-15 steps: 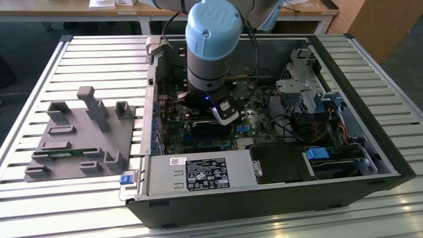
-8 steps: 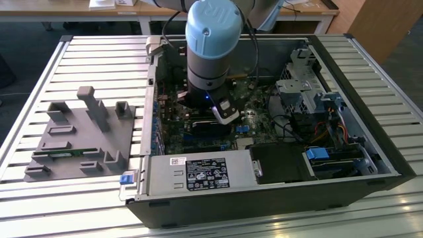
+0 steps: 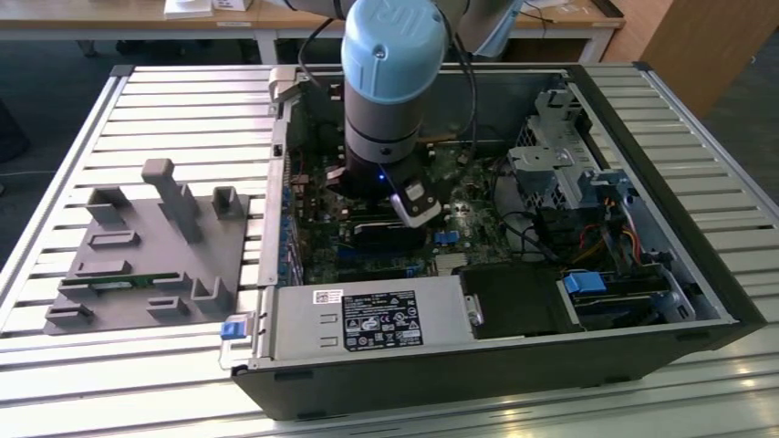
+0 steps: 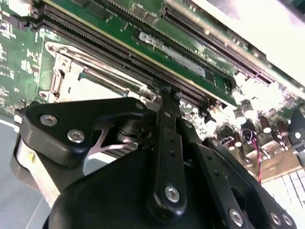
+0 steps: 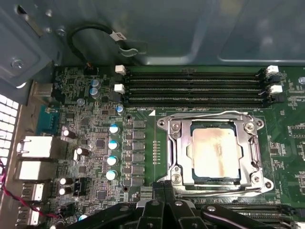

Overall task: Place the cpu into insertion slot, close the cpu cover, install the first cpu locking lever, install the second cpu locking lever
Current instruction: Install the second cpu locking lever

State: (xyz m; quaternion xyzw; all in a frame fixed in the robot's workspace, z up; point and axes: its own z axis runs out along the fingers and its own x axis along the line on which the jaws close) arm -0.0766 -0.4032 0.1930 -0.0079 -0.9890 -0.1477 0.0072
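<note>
**Item: pincer / cpu socket, state now**

- Pincer [image 5: 164,192]: fingers seen pressed together, nothing pinched betw. them. Tips held low over the green board [image 5: 95,143], at the socket edge farthest from the memory slots [image 5: 190,86]. Also seen in the second wrist view [image 4: 167,93], tips close to the slot rows.
- Key relation: cpu [image 5: 214,151] lies ahead and to the right of the tips in the first wrist view, just past that near socket edge. Its longer side is judged to run away from the pincer twd. the memory slots. Only one arm is fitted, so no choice of nearer arm.
- Cpu: seated flat in the insertion slot [image 5: 215,180], grey top shown through the window.
- Cpu cover [image 5: 177,148]: laid down over the cpu, frame flat on all sides.
- Locking lever wire [image 5: 224,113]: seen along the cover edge next to the memory slots. Whether it is latched cannot be told.
- Arm [image 3: 387,82]: held upright, wrist pointed down into the open computer case [image 3: 681,301], over the board's middle.
- Case: laid on its side, toward the bench's [image 3: 73,137] edge at the exterior view's right.
- Grey fixture [image 3: 146,255]: near the bench edge at the exterior view's left, well apart from the arm.
</note>
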